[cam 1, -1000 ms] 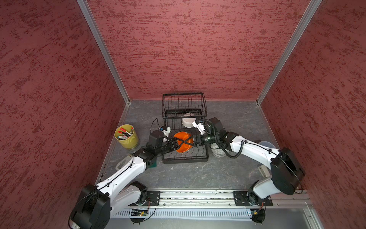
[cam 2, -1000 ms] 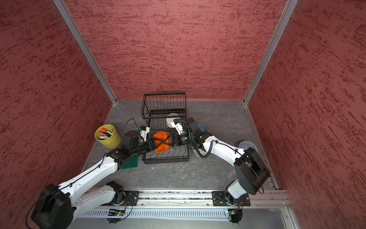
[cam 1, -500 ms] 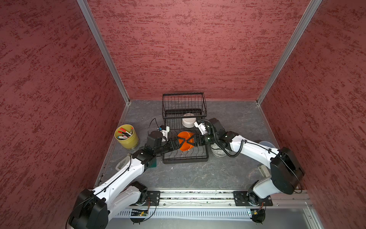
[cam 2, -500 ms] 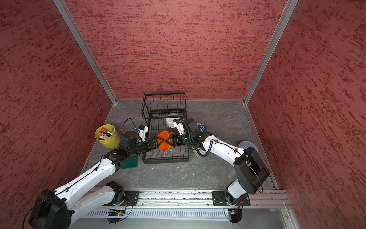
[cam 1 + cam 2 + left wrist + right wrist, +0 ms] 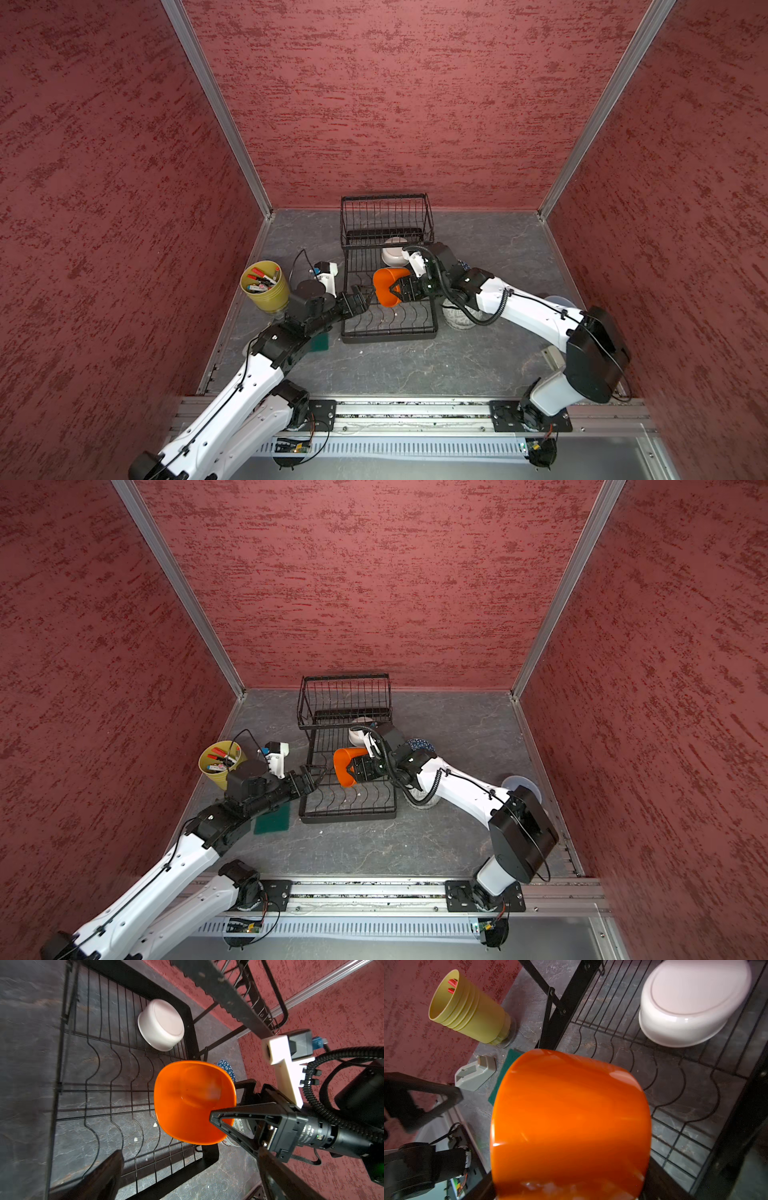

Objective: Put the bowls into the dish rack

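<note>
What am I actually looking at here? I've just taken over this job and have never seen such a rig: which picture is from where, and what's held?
Two white-and-black robot arms, the left arm and the right arm, stand at the near edge of a grey table. Both top views look down from overhead; each wrist view comes from a camera riding on one arm. The black wire frame is the dish rack. The right arm's jaws grip the orange bowl by its rim, tipped on its side over the rack's lower tray. The left arm's jaws stand open beside it, holding nothing. A white bowl lies upside down on that tray. Off the rack: a yellow-green pot of pens, a green pad, a blue patterned bowl.
</note>
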Robot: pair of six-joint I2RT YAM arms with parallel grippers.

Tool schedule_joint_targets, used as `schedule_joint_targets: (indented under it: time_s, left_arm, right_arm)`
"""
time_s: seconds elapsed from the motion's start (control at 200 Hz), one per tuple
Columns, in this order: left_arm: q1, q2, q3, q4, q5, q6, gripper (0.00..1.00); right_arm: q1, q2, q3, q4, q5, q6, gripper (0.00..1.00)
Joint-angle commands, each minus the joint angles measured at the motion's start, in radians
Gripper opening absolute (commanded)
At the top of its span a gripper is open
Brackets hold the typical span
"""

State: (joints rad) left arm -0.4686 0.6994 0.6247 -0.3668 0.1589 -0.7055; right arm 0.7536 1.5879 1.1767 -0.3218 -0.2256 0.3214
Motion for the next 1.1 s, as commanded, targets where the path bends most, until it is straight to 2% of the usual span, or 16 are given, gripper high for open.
schedule_joint_targets:
  time_s: [0.0, 0.19, 0.431, 0.636, 0.872, 1.097]
  left_arm:
    - [0.014, -0.05, 0.033, -0.143, -0.112, 0.017, 0.99]
    - [0.046, -0.113, 0.041, -0.234, -0.164, 0.024, 1.0]
    - [0.091, -0.178, 0.013, -0.241, -0.15, 0.03, 1.0]
    - [0.132, -0.176, 0.004, -0.239, -0.113, 0.034, 1.0]
    - [0.169, -0.161, -0.01, -0.225, -0.071, 0.034, 1.0]
    - [0.201, -0.163, -0.014, -0.235, -0.047, 0.037, 1.0]
  right_arm:
    - [0.017, 0.024, 0.055, -0.004, 0.1, -0.093, 0.72]
    - [0.07, 0.072, 0.093, 0.028, 0.212, -0.233, 0.73]
    - [0.128, 0.141, 0.108, 0.104, 0.351, -0.382, 0.73]
    - [0.149, 0.179, 0.107, 0.207, 0.451, -0.486, 0.73]
    - [0.171, 0.221, 0.118, 0.325, 0.546, -0.625, 0.74]
    - [0.18, 0.274, 0.119, 0.429, 0.581, -0.734, 0.74]
